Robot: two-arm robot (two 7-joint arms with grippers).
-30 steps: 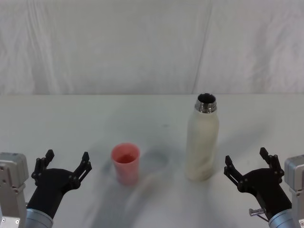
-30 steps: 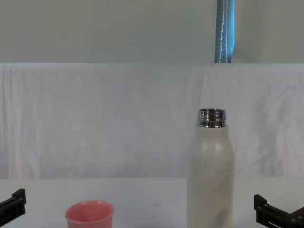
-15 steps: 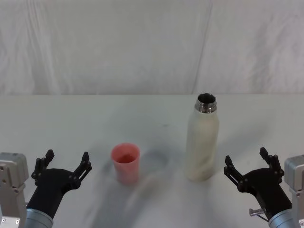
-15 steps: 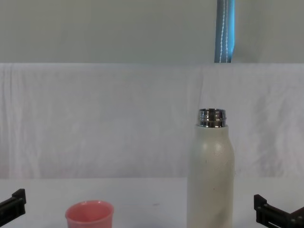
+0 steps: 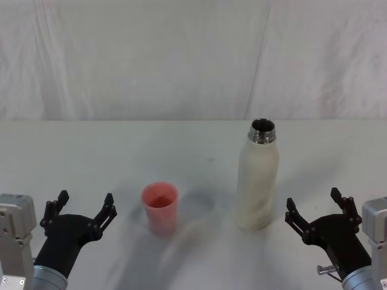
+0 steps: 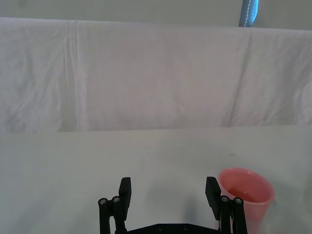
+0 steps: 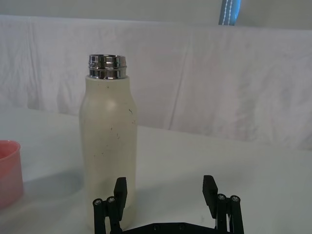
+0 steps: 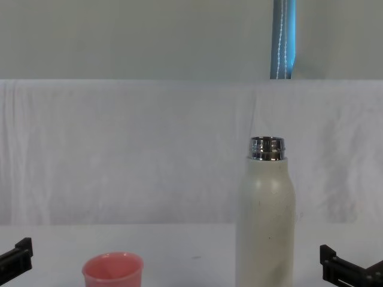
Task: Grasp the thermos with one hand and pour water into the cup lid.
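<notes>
The thermos stands upright and uncapped on the white table, right of centre; it also rises in the chest view and the right wrist view. Left of it sits the pink cup lid, upright, with a little liquid inside. My right gripper hangs open near the table's front right, a short way right of the thermos and apart from it. At the front left, my left gripper is open too, left of the cup lid and touching nothing.
A white cloth backdrop closes the far side of the white table. A blue vertical strip shows above the cloth behind the thermos.
</notes>
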